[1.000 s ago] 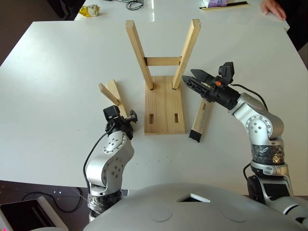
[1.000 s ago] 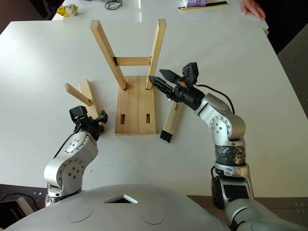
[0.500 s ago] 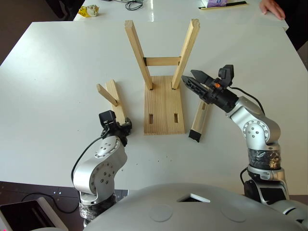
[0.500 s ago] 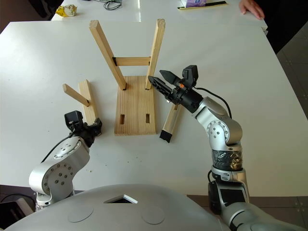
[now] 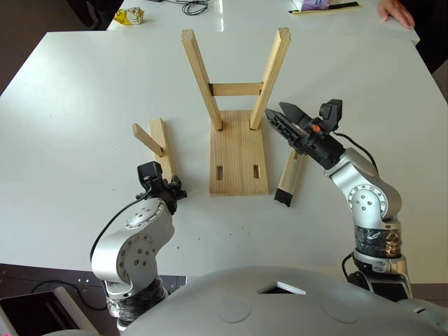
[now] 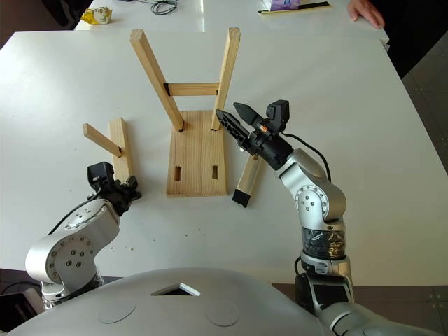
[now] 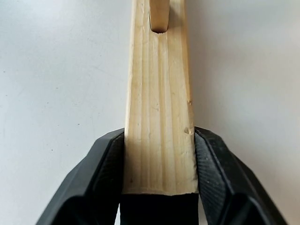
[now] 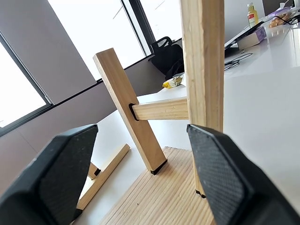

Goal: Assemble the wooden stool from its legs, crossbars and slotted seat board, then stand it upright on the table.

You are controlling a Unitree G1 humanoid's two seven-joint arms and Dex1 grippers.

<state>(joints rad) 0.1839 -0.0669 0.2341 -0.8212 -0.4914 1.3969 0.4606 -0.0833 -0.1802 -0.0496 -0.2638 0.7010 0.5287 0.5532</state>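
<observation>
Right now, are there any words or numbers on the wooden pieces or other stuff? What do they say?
No text can be read.
The seat board, standing legs, crossbar and left loose leg are bare wood.
The yellow packet and purple box on the far table may carry print, but it is too small to read.

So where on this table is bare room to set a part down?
Bare table left of the held leg, and right of the right end effector. Crowded around the seat board, between the loose leg and the left end effector.
</observation>
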